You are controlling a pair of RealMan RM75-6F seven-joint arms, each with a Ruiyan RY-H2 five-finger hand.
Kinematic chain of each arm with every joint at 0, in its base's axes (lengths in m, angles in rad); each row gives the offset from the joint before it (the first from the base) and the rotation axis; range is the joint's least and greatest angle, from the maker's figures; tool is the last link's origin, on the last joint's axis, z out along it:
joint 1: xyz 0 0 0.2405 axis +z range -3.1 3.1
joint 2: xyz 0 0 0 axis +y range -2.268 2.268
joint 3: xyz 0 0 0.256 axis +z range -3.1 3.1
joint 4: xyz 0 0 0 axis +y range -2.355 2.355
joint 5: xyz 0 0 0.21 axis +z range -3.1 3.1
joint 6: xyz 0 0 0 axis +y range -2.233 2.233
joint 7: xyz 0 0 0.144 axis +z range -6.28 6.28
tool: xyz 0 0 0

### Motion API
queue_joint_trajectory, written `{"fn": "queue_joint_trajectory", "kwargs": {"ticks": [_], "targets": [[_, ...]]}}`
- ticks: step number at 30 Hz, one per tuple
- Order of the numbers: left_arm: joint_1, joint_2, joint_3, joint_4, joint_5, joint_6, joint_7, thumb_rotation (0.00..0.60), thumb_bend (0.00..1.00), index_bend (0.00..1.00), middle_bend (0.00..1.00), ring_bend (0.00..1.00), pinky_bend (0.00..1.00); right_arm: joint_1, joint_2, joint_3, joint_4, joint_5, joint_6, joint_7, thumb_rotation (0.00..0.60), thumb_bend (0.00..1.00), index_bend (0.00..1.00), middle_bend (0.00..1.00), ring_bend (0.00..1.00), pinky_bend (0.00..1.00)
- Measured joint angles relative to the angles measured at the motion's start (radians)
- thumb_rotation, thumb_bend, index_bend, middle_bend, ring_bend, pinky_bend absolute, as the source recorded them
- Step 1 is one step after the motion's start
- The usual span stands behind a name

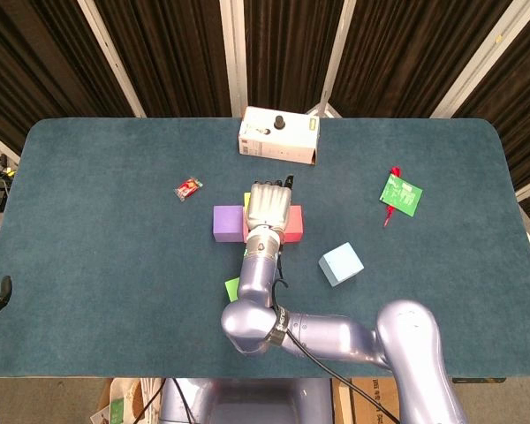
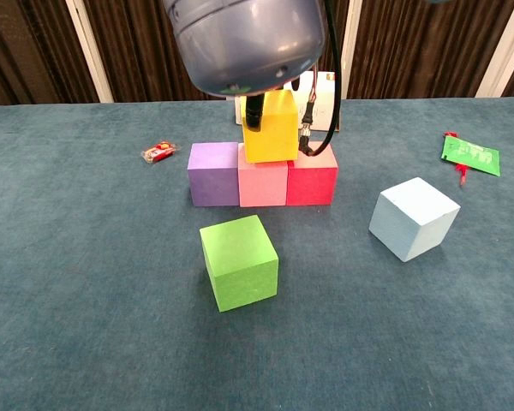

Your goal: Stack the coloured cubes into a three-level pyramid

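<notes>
A row of three cubes stands mid-table: purple (image 2: 213, 173), pink (image 2: 263, 184), red (image 2: 313, 181). My right hand (image 1: 267, 205) reaches over the row from the near side and holds a yellow cube (image 2: 271, 128), with a dark finger (image 2: 254, 114) on its left face. The yellow cube hangs slightly tilted, low over the pink cube and partly over the red one; I cannot tell if it touches them. A green cube (image 2: 239, 262) lies in front of the row and a light blue cube (image 2: 413, 218) sits to the right. My left hand shows partly at the left edge of the head view.
A white box (image 1: 278, 136) stands behind the row. A small red wrapper (image 1: 189, 187) lies to the left and a green packet (image 1: 400, 194) far right. My right arm's elbow (image 1: 265, 322) covers part of the green cube in the head view.
</notes>
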Motion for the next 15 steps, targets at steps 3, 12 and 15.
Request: {"fn": "queue_joint_trajectory", "kwargs": {"ticks": [3,12,15], "targets": [[0.0,0.0,0.0,0.0,0.0,0.0,0.001,0.6,0.41,0.03,0.0,0.0,0.0,-0.001,-0.003,0.002,0.006,-0.002,-0.006,-0.002,0.6,0.29,0.37,0.42,0.21,0.0],[0.0,0.0,-0.001,0.001,-0.002,0.002,0.002,0.6,0.41,0.03,0.0,0.0,0.0,-0.011,-0.006,0.002,0.018,-0.001,-0.017,-0.015,0.6,0.29,0.37,0.42,0.21,0.0],[0.0,-0.002,-0.001,0.002,-0.001,0.002,0.004,0.6,0.41,0.03,0.0,0.0,0.0,-0.015,-0.006,0.002,0.019,-0.001,-0.018,-0.018,0.6,0.29,0.37,0.42,0.21,0.0]]}}
